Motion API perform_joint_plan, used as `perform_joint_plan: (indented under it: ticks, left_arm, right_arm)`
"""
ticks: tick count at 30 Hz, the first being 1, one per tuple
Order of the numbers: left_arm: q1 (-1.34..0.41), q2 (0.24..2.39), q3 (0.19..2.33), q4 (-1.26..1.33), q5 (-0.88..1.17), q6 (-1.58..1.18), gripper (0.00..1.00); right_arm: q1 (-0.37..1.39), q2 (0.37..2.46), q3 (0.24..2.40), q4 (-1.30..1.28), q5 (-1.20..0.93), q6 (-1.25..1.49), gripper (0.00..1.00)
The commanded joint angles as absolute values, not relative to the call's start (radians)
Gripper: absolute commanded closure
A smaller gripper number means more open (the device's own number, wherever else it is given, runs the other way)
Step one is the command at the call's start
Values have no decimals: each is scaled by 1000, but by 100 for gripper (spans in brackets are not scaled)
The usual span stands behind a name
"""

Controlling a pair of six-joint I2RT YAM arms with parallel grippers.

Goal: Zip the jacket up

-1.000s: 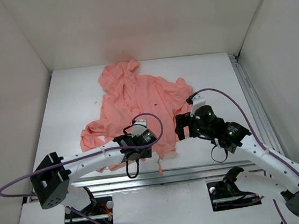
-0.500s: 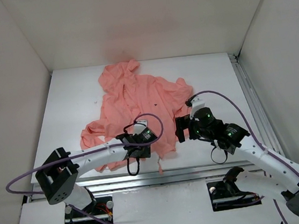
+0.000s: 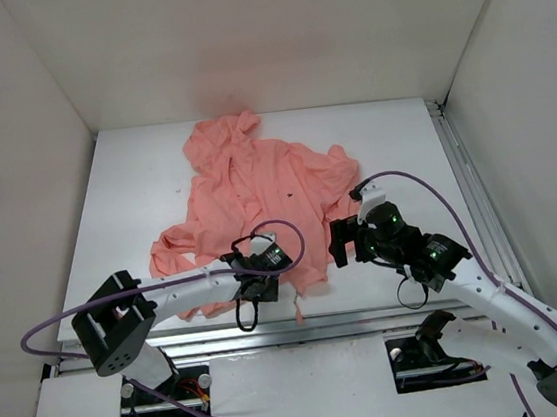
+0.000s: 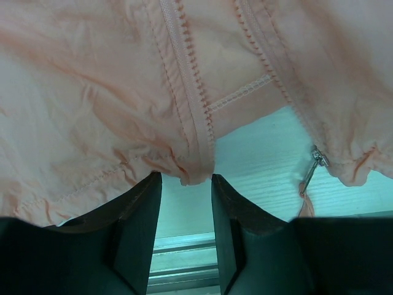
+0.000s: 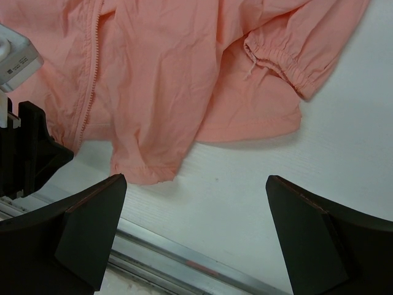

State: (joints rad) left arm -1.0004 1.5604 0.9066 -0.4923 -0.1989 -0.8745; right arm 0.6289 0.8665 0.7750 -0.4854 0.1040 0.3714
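Note:
The salmon-pink jacket lies crumpled and unzipped on the white table, hood toward the far wall. My left gripper is at its near hem. In the left wrist view the bottom end of one zip track hangs between the tips of my left gripper; the jaws are narrow but a gap shows only on the left side. The metal zip slider sits on the other track to the right. My right gripper hovers wide open just right of the hem; its view shows my right gripper over bare table below the jacket.
A metal rail runs along the table's near edge, close under both grippers. White walls enclose the table on three sides. A second rail runs down the right side. A gathered sleeve cuff lies to the right of the hem.
My left gripper's jaws have narrowed, and it has moved down and slightly nearer at the hem. The right arm has drifted a little toward the near edge, still open.

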Motion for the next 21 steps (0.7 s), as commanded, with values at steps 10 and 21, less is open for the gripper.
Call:
perform_joint_plan:
  ticks: [10, 21]
  left_arm:
    - [-967, 1493, 910, -495, -212, -862, 65]
    - [-946, 1514, 910, -489, -186, -835, 67]
  right_arm:
    - [638, 859, 778, -448, 106, 377, 2]
    - [638, 865, 779, -448, 109, 374, 2]
